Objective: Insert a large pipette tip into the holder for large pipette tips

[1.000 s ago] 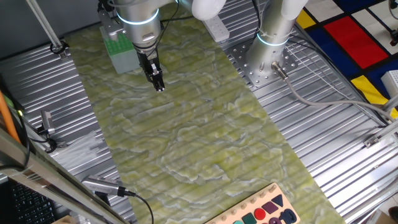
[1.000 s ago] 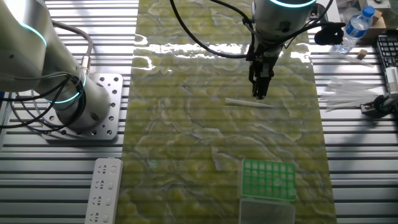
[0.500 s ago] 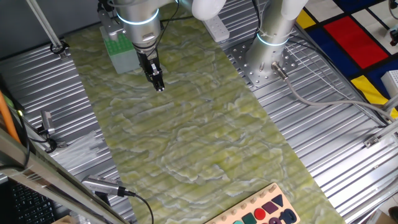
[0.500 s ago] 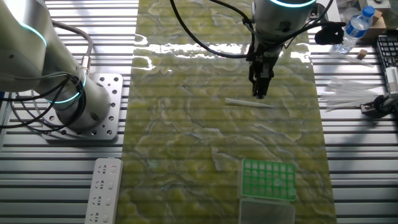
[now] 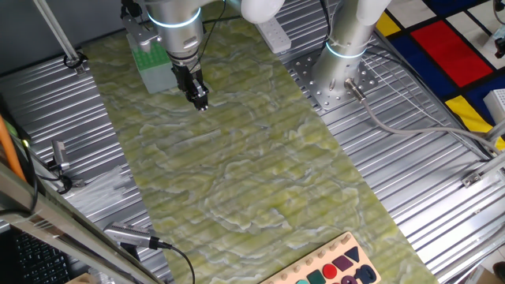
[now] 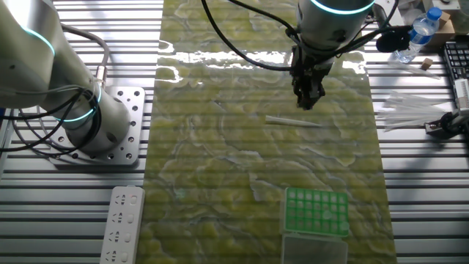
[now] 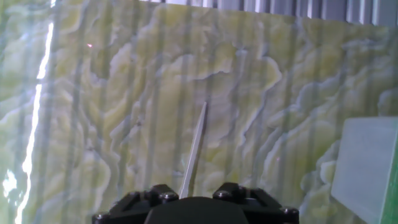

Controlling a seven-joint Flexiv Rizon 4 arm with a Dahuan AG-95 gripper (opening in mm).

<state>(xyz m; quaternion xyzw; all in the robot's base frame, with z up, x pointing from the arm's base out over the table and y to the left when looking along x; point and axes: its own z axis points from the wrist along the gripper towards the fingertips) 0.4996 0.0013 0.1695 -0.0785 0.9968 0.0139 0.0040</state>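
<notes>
The large pipette tip [image 6: 292, 121] lies flat on the green marbled mat, a thin pale sliver. In the hand view it [image 7: 196, 146] runs from mid-frame down toward the hand's dark body. My gripper [image 6: 308, 101] hangs well above the mat over the tip's right end, and it also shows in both fixed views [image 5: 200, 102]. Its fingers are about half open and hold nothing. The holder for large pipette tips [image 6: 316, 211], green gridded top and pale sides, stands on the near part of the mat. It also shows behind the arm [image 5: 150, 61] and at the hand view's right edge [image 7: 367, 168].
A second arm's base [image 6: 102, 128] stands left of the mat on ribbed metal. Loose clear pipette tips [image 6: 410, 110] and a water bottle [image 6: 423, 29] lie to the right. A white power strip [image 6: 121, 224] lies at the front left. A shape board [image 5: 331, 268] sits at one end of the mat.
My gripper has risen a little and shifted slightly away from the mat. The pipette tip stays where it lay.
</notes>
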